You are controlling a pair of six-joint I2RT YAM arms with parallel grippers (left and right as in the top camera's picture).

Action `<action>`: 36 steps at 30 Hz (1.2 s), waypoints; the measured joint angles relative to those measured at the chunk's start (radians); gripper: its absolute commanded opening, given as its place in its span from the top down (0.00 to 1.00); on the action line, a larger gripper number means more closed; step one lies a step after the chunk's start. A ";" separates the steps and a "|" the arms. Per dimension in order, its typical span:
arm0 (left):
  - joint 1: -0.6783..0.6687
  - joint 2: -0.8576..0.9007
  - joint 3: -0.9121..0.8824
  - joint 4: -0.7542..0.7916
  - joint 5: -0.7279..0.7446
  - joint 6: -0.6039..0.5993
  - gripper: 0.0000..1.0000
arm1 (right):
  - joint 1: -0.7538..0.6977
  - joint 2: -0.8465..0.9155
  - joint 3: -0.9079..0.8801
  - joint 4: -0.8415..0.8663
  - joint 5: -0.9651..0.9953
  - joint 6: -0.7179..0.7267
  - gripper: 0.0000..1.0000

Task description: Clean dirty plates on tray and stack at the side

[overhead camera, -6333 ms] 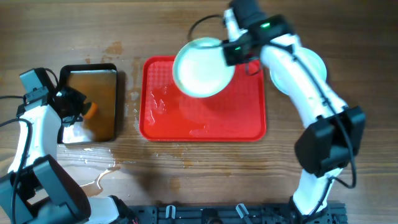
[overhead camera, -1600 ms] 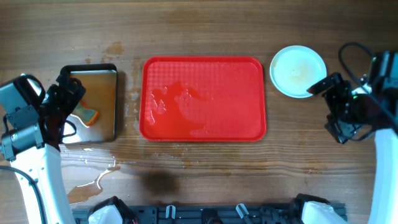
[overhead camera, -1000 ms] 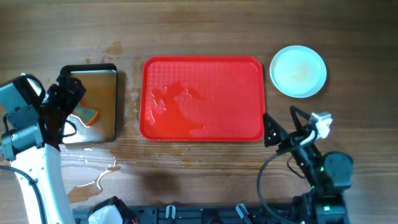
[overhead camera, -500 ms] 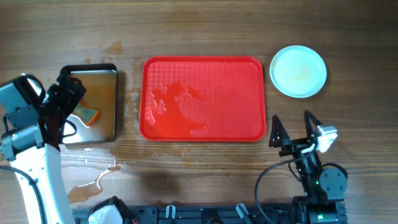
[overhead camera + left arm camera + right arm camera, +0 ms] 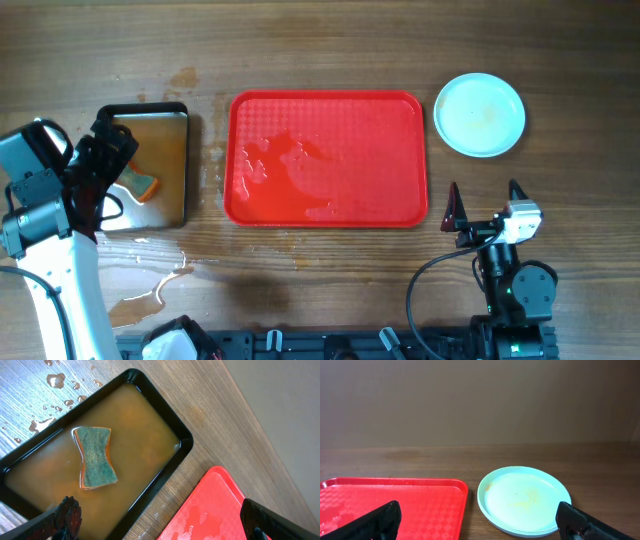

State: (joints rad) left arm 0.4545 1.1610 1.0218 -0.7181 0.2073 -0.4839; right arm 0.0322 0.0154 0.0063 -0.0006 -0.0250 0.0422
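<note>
The red tray (image 5: 340,130) lies mid-table, wet and with no plate on it; it also shows in the left wrist view (image 5: 215,510) and the right wrist view (image 5: 395,500). The pale mint plates (image 5: 480,114) sit stacked on the table right of the tray, the top one (image 5: 525,500) with a faint orange smear. My right gripper (image 5: 484,195) (image 5: 480,520) stands open near the front edge, facing the stack and apart from it, with nothing between its jaws. Over the pan's left edge my left gripper (image 5: 105,175) (image 5: 162,522) hangs open and holds nothing.
A black-rimmed metal pan (image 5: 182,112) (image 5: 185,440) at the left holds brown water and a green-orange sponge (image 5: 143,185) (image 5: 95,457). Water puddles (image 5: 150,285) spread over the wood in front of it. A black rail (image 5: 330,345) runs along the front edge.
The right arm has drawn back from beside the plates to the front edge, its open gripper turning to face the stack. The left arm has risen and its gripper has opened.
</note>
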 measured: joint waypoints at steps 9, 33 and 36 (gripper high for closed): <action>0.000 0.000 0.000 0.000 0.000 0.000 0.00 | 0.000 0.000 0.000 0.000 0.000 -0.011 0.00; -0.108 -0.082 -0.111 -0.099 0.001 0.040 0.00 | 0.000 0.000 0.000 0.000 0.000 -0.011 0.00; -0.214 -0.190 -0.290 0.074 0.001 0.097 0.00 | 0.000 -0.002 0.000 0.001 0.000 -0.011 0.00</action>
State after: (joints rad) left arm 0.2409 0.9714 0.7322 -0.6441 0.2081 -0.3870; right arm 0.0322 0.0139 0.0063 0.0002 -0.0246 0.0311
